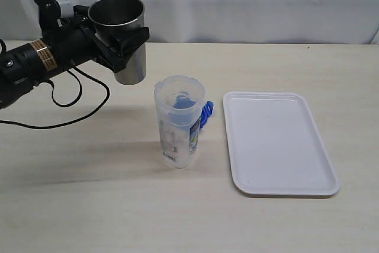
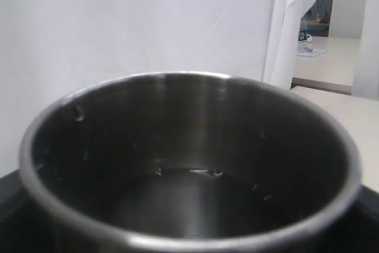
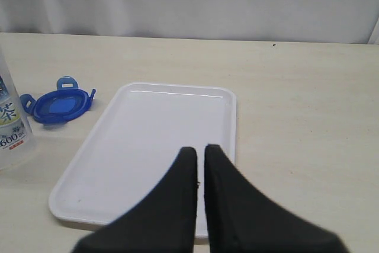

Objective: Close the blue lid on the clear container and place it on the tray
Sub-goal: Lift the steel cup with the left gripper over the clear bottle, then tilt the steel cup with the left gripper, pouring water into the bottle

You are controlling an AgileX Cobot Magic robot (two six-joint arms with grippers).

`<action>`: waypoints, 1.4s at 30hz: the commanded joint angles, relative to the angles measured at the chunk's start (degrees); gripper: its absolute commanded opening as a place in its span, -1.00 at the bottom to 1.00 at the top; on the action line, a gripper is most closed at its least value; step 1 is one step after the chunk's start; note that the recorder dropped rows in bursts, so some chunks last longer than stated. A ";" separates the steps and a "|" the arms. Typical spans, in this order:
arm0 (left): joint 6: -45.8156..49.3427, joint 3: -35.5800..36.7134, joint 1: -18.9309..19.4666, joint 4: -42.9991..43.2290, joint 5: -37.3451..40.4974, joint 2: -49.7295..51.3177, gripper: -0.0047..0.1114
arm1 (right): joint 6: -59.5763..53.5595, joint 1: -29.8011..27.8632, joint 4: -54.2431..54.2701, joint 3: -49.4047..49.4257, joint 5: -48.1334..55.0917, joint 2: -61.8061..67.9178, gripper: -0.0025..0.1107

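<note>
At the far left of the exterior view, we are gripping a grey stainless-steel tumbler (image 1: 120,22) in our left hand (image 1: 121,44). We are holding it mouth up above the beige counter (image 1: 89,205), probably to pour into the clear container. The clear container (image 1: 177,128), a tall transparent plastic canister with a printed label, is standing open at the centre. The blue lid (image 1: 206,114), round scalloped plastic, is lying on the counter just behind it, towards the tray (image 1: 278,146), a flat white rectangular plastic one sitting bare on the right.

Through the left wrist view, we are looking straight into the tumbler (image 2: 189,194), where a few droplets are clinging to the inner wall.

Through the right wrist view, we are hovering our right hand (image 3: 200,152), fingers pressed together and holding nothing, over the tray's (image 3: 154,128) near end. We are facing the lid (image 3: 59,103) beside the container (image 3: 9,122), but pouring from the tumbler looks like our next step.
</note>
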 commanded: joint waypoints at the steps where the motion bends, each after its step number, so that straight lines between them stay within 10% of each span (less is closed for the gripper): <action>1: -2.10 -2.76 -1.11 0.14 -1.17 -1.25 -0.92 | 0.00 -0.29 0.11 0.13 0.07 -0.22 -0.88; 42: 11.08 -5.54 -5.41 12.26 1.84 -1.25 -0.92 | 0.00 -0.29 0.11 0.13 0.07 -0.22 -0.88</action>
